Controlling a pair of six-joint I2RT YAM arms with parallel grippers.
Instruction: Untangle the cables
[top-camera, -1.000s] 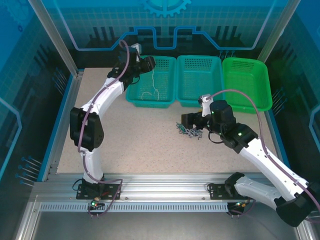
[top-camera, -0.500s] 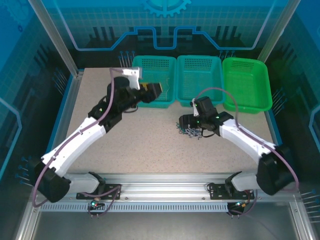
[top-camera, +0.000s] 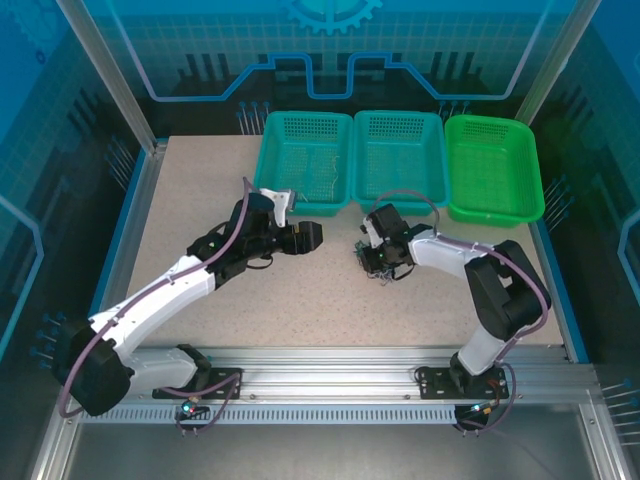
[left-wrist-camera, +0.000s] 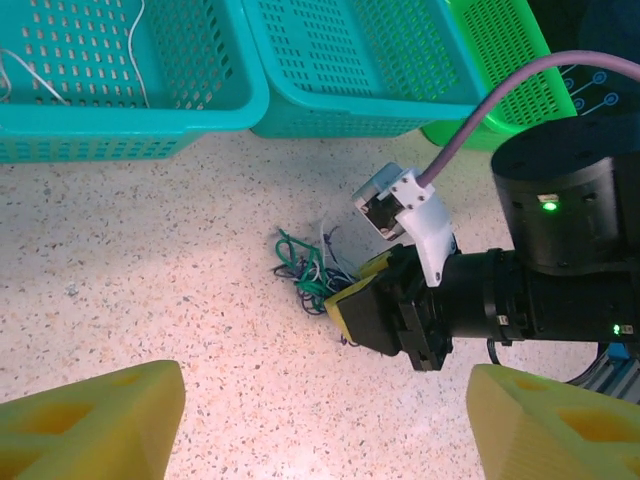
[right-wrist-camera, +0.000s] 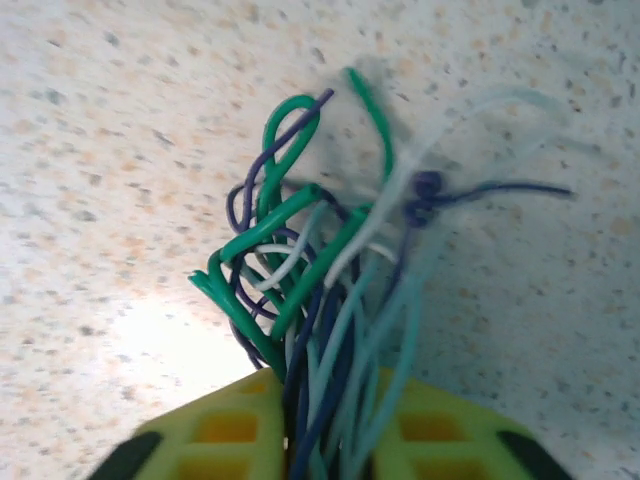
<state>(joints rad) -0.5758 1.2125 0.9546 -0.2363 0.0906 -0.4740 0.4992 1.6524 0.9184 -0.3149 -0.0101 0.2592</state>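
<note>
cables (top-camera: 374, 266) pinched in the right gripper (top-camera: 372, 256) near the middle of the bench (top-camera: 200, 210)
tangle of green, dark purple, pale teal and whitish strands lies on the speckled bench top, a little toward its right edge, on the near side of the middle teal basket (top-camera: 400, 206) and apart from it; in the right wrist view the cables (right-wrist-camera: 320, 270) run down between the two yellow pads (right-wrist-camera: 215, 440), which are closed narrowly on them; loose loops fan out beyond the pads onto the surface; left gripper (top-camera: 311, 237) sits high over the bench just left of the tangle, pointing at it, its yellow fingers (left-wrist-camera: 100, 420) spread wide with nothing between them; three baskets line the far edge, the green basket (top-camera: 495, 212) nearest the right corner; thin white wire (left-wrist-camera: 133, 40) lies in the left teal basket (top-camera: 300, 207)
</note>
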